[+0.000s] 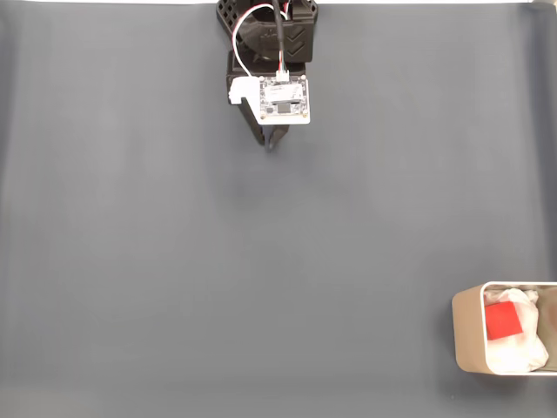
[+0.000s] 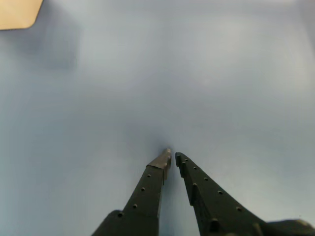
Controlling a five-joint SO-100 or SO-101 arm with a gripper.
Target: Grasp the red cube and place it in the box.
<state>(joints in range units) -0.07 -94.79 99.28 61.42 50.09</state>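
In the fixed view the red cube (image 1: 502,320) lies inside the beige box (image 1: 466,335) at the bottom right, resting on white soft material. My gripper (image 1: 271,144) sits far away at the top centre, under the arm's black body and white camera board. In the wrist view the gripper (image 2: 173,157) points at bare grey surface, its two black fingers nearly touching at the tips with nothing between them. A beige corner of the box (image 2: 17,12) shows at the top left of the wrist view.
A dark grey mat (image 1: 218,279) covers the whole table. The box reaches past the right edge of the fixed view. The arm's base (image 1: 265,26) stands at the top edge, with red and white wires looping over it.
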